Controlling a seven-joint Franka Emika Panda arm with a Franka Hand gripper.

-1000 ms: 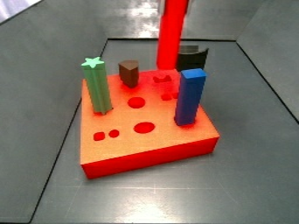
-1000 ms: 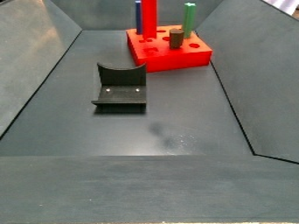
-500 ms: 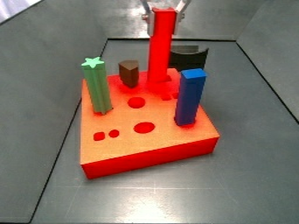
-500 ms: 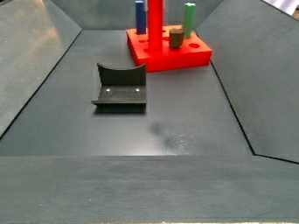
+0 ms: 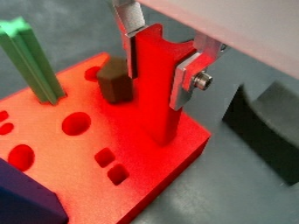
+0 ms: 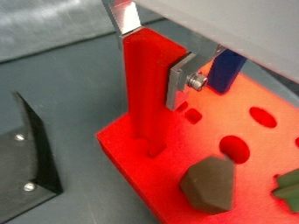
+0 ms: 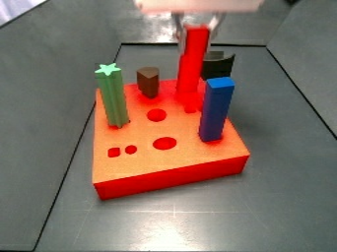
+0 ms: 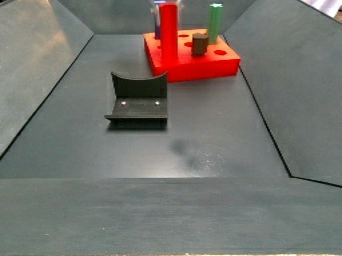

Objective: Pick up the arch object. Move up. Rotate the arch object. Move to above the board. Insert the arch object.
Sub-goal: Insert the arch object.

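Observation:
The arch object (image 7: 195, 61), a tall bright-red bar, stands upright with its lower end in a hole near one edge of the red-orange board (image 7: 171, 157). My gripper (image 7: 195, 26) comes from above and is shut on the bar's upper part. In both wrist views the silver fingers (image 5: 186, 77) (image 6: 177, 84) press flat on two sides of the bar (image 5: 152, 83) (image 6: 146, 96). The bar's foot meets the board's top (image 5: 70, 157) (image 6: 146, 171). In a side view the bar (image 8: 168, 20) rises from the board (image 8: 198, 62).
On the board stand a green star peg (image 7: 110, 94), a brown peg (image 7: 149, 81) and a blue square pillar (image 7: 215, 108), the last close to the bar. The dark fixture (image 8: 138, 97) stands on the grey floor beside the board and also shows in both wrist views (image 5: 267, 122) (image 6: 30, 162).
My gripper has come down with the arch object. The bar hung above the board a second ago; now its lower end is in the board.

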